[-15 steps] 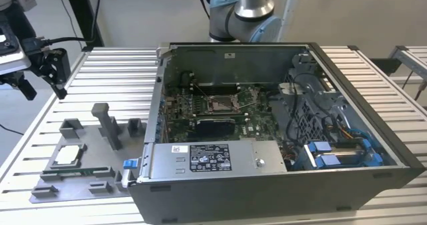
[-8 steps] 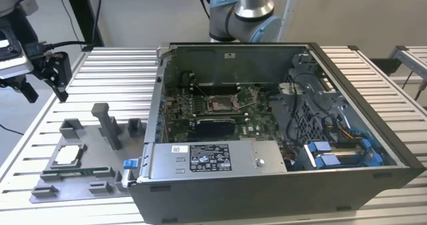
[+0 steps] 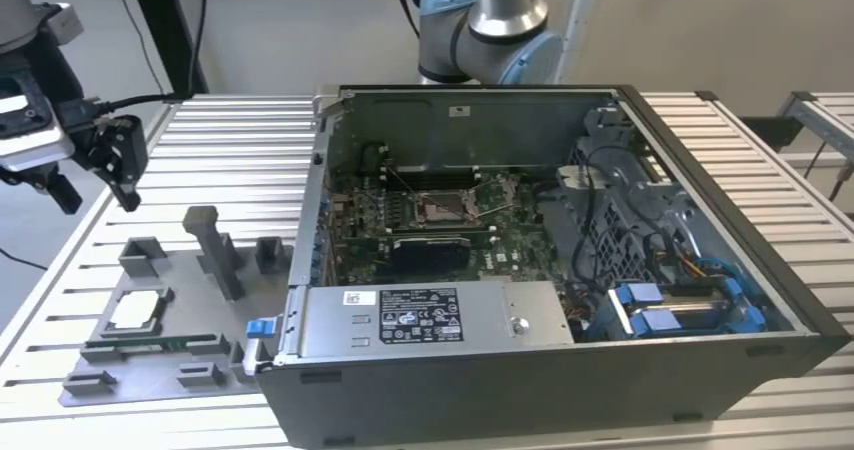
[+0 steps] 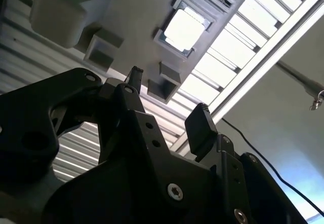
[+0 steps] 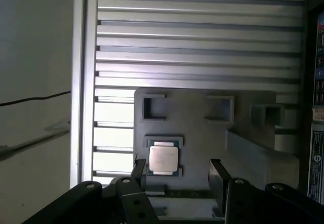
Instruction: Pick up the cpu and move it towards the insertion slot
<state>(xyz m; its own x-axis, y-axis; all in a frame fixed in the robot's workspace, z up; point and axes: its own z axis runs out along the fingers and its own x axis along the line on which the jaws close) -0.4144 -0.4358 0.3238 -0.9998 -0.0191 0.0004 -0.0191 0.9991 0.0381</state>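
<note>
The tool [image 3: 94, 192] hangs in the air above the slatted metal desk [image 3: 227, 140], at the exterior view's left. Its two dark fingers [image 5: 218, 176] are spread wide apart with nothing between them, and they touch nothing. In both wrist views the gap between the fingers looks down on a grey holder plate [image 5: 202, 138] lying flat on the desk.

The cpu [image 3: 138, 311] lies in a square framed pocket of that plate, silver face up, well below the tool and apart from it. In the first wrist view the cpu [image 5: 163, 159] sits just past one fingertip, toward that side of the open gap. In the second wrist view it shows as a bright square [image 4: 183, 29] beyond the fingers.

On the same plate, a thin green memory stick [image 3: 160, 345] lies just beside the cpu's pocket, and a grey upright post [image 3: 214, 250] stands near the plate's middle.

To the exterior view's right of the plate, an open computer case [image 3: 467, 120] rests on the desk. The insertion slot [image 3: 447, 205] is on the green board inside, with its shiny frame around a brownish centre. It is well apart from the cpu. A grey box with a label [image 3: 427, 315] fills the near side of the case. The arm's base [image 3: 487, 30] stands behind the case.
</note>
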